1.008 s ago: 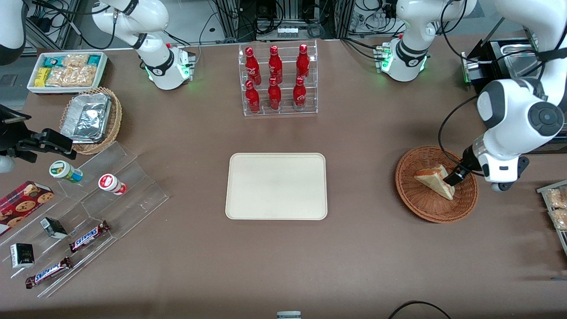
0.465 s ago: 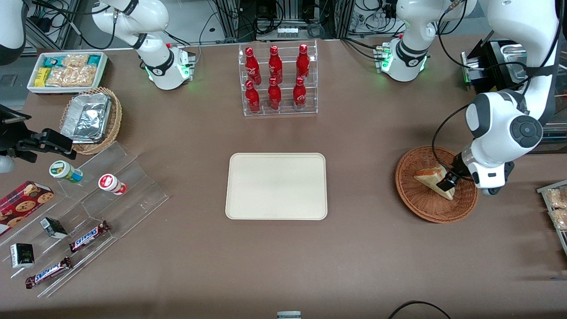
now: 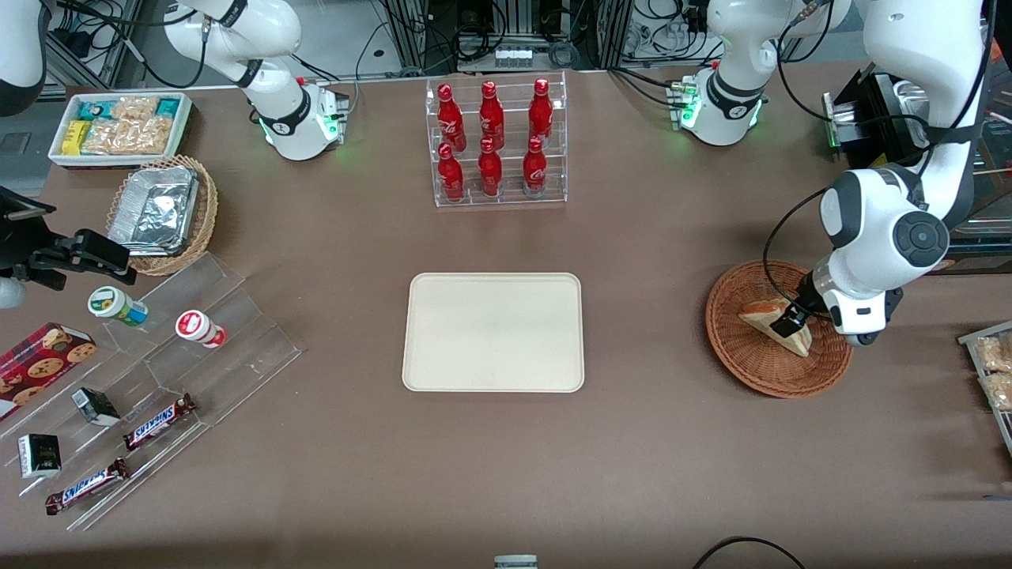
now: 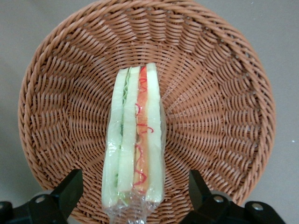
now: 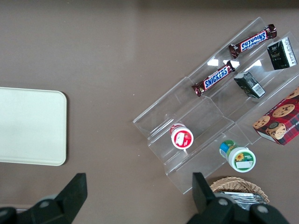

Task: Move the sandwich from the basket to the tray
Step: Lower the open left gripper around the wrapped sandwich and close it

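Reddish-brown wicker basket (image 3: 779, 329) at right of front view, sandwich (image 4: 135, 149) inside on edge, gripper (image 3: 791, 322) over it, fingers (image 4: 69, 191) spread wide astride the wedge, cream tray (image 3: 493, 332) at centre of surface.

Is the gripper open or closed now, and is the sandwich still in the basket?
Open: the gripper fingers stand apart on either side of the sandwich, which lies in the basket.
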